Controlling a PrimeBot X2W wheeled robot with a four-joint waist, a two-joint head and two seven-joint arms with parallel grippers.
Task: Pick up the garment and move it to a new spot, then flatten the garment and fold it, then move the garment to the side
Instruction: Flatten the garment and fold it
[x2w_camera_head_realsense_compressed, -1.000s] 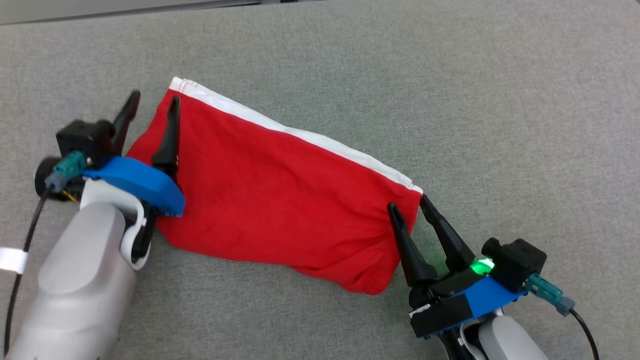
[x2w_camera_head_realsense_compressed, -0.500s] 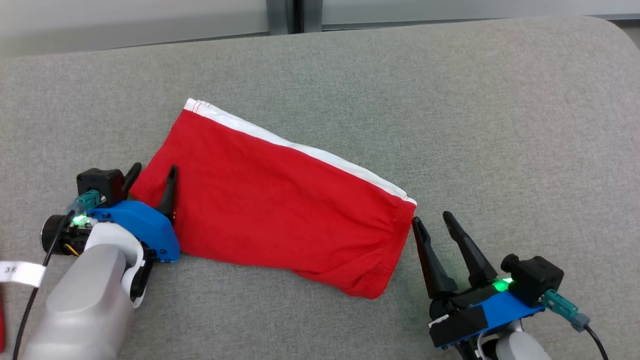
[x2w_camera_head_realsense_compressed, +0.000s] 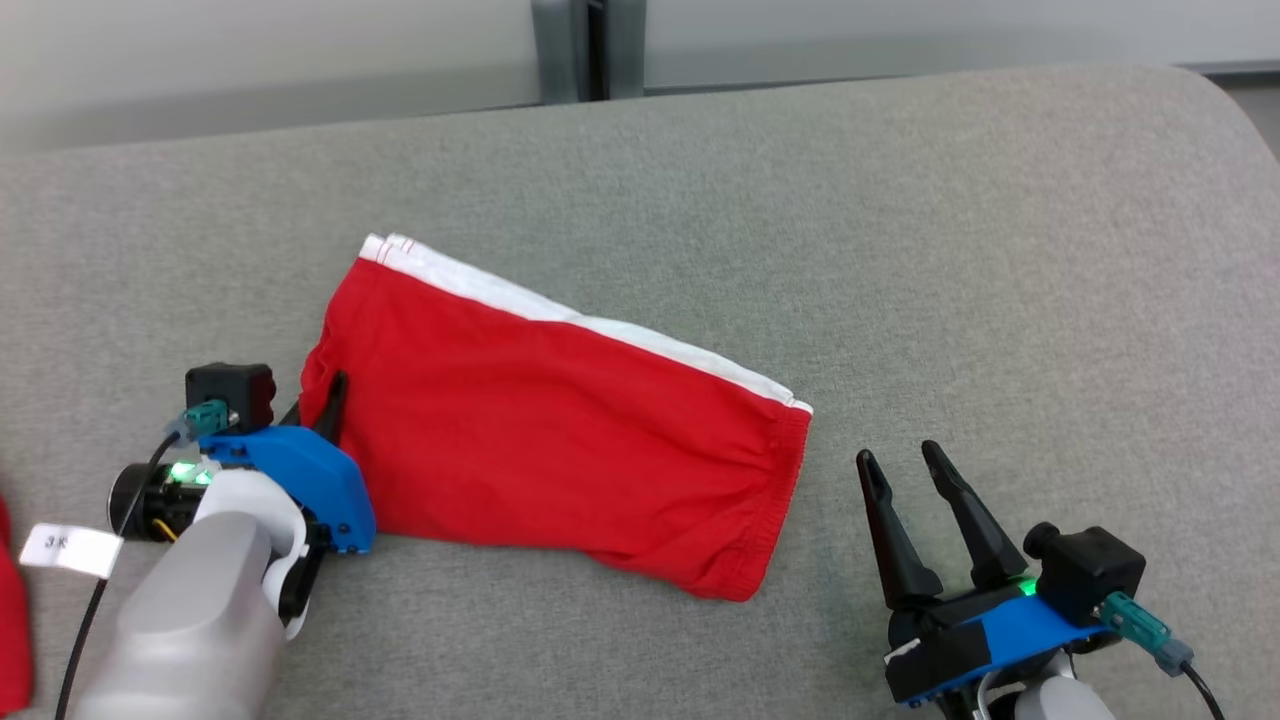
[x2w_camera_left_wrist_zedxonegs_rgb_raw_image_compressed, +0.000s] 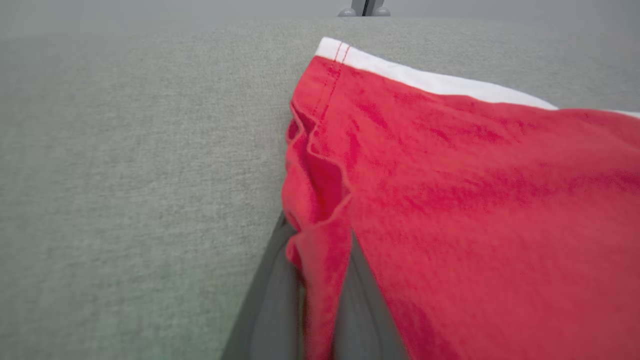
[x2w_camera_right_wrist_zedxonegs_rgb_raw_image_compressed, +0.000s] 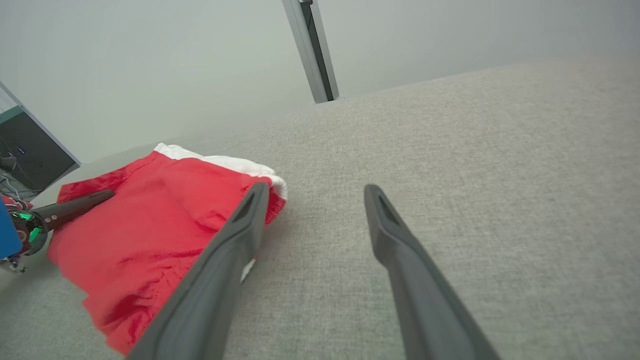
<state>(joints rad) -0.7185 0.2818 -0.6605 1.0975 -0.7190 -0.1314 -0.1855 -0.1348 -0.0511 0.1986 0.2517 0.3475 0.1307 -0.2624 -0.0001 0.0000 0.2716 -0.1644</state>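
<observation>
Garment: red shorts (x2w_camera_head_realsense_compressed: 560, 440) with a white band along the far edge, lying mostly flat and slanted on the grey padded surface (x2w_camera_head_realsense_compressed: 900, 250), left of its middle
Left gripper: (x2w_camera_head_realsense_compressed: 320, 395) at the garment's left end, low on the surface; its 2 dark fingers (x2w_camera_left_wrist_zedxonegs_rgb_raw_image_compressed: 270, 310) are pressed together on a bunched fold of the red hem, as the left wrist view shows
Garment at that grip: the cloth (x2w_camera_left_wrist_zedxonegs_rgb_raw_image_compressed: 475, 200) wrinkles and lifts slightly where it is pinched, then spreads away to the right of the fingers
Right gripper: (x2w_camera_head_realsense_compressed: 897, 455) fingers spread wide, holding nothing, tips pointing away from the robot
Garment and right gripper: the garment's right hem lies just to the left of this gripper, near but apart, with a strip of bare grey surface between them in the head view
Right wrist view: the spread fingers (x2w_camera_right_wrist_zedxonegs_rgb_raw_image_compressed: 316, 189) frame bare surface; the garment (x2w_camera_right_wrist_zedxonegs_rgb_raw_image_compressed: 150, 215) sits to the left of them, its white-edged corner just behind the left finger
Other: a white tag (x2w_camera_head_realsense_compressed: 68, 548) hangs by the left forearm
</observation>
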